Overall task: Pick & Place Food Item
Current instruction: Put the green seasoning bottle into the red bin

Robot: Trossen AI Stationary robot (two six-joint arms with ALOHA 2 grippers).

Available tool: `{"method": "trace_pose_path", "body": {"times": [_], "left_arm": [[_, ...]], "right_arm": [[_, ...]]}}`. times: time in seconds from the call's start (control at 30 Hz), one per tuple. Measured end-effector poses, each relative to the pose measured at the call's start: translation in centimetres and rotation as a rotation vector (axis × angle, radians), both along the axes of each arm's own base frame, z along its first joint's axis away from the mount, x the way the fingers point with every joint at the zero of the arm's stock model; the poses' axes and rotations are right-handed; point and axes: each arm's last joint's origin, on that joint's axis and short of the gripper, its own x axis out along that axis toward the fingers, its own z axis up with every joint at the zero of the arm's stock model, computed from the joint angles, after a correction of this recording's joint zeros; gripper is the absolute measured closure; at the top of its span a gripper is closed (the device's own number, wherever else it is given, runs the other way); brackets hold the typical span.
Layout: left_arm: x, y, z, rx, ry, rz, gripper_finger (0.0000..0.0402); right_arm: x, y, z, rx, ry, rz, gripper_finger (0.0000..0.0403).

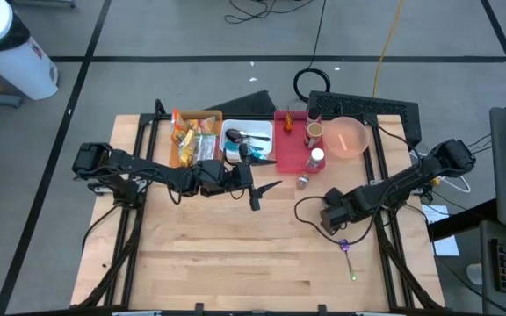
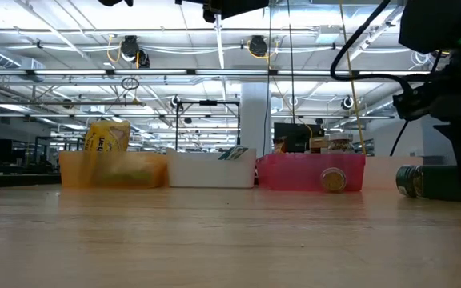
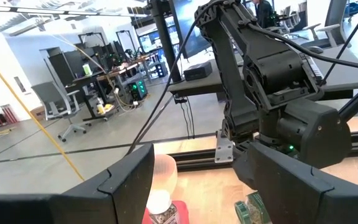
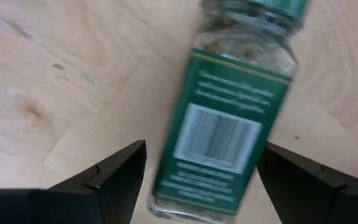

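Observation:
A spice jar (image 4: 229,124) with a green label and a barcode lies on its side on the wooden table; it also shows in the low view (image 2: 410,182). My right gripper (image 4: 201,168) is low over it at the table's right middle (image 1: 328,224). It is open, with one finger on either side of the jar, and no touch shows. My left gripper (image 1: 262,193) is open and empty, held high above the table's middle in front of the bins. In its wrist view (image 3: 204,180) it faces the right arm.
At the far edge stand an orange bin (image 1: 191,140) with snack packs, a white bin (image 1: 244,140) and a red bin (image 1: 297,140) with jars, beside a pink bowl (image 1: 348,136). Another small jar (image 1: 303,182) lies before the red bin. A small purple item (image 1: 345,246) lies near the right gripper.

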Motion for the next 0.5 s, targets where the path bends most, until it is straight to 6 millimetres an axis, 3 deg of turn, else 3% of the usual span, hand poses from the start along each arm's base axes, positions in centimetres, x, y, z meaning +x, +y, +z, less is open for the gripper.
{"method": "trace_pose_path", "body": {"times": [0.37,0.5], "left_arm": [[0.0,0.0,0.0,-0.002,0.0,0.0,0.0135],[0.0,0.0,0.0,-0.004,-0.001,0.0,0.0135]], "right_arm": [[0.46,0.16,-0.01,0.015,-0.046,0.044,0.0113],[-0.2,-0.09,-0.87,0.008,-0.016,0.019,0.0126]]}}
